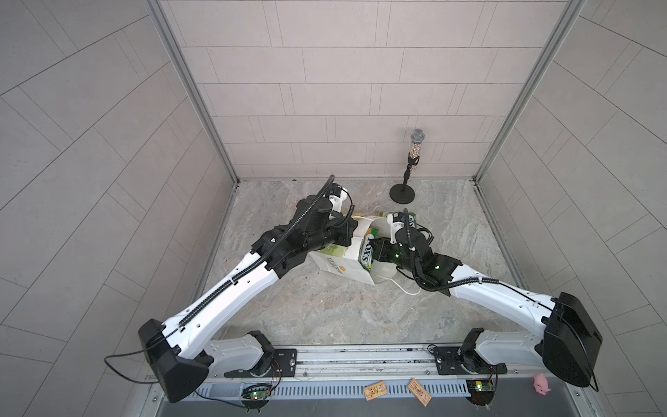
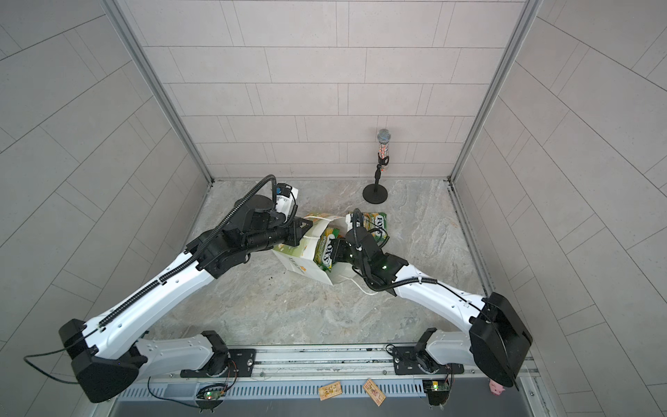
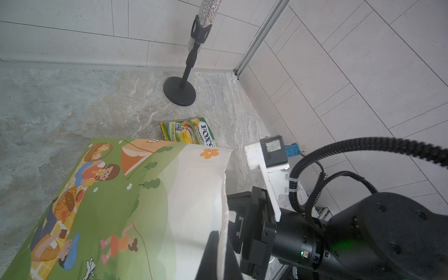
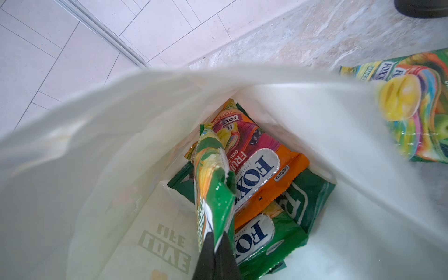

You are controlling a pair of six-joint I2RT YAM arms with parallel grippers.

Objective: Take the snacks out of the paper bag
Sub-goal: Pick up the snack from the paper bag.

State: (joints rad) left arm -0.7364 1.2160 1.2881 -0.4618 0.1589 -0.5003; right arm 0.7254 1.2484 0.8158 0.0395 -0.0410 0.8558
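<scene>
White paper bag (image 1: 335,266) at centre; FOX'S packet (image 1: 365,254) upright at its mouth; microphone stand (image 1: 402,192) behind, apart.

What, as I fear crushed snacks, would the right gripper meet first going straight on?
Shut on a green FOX'S packet, the right gripper would probably meet the orange FOX'S packet inside the paper bag.

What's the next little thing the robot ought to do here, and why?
Probably draw the right pincer out through the mouth of the bag, bringing the green packet it grips clear of the rim. The left pincer is pinching the rim, the green packet hangs partly inside, and another packet lies out on the table.
</scene>
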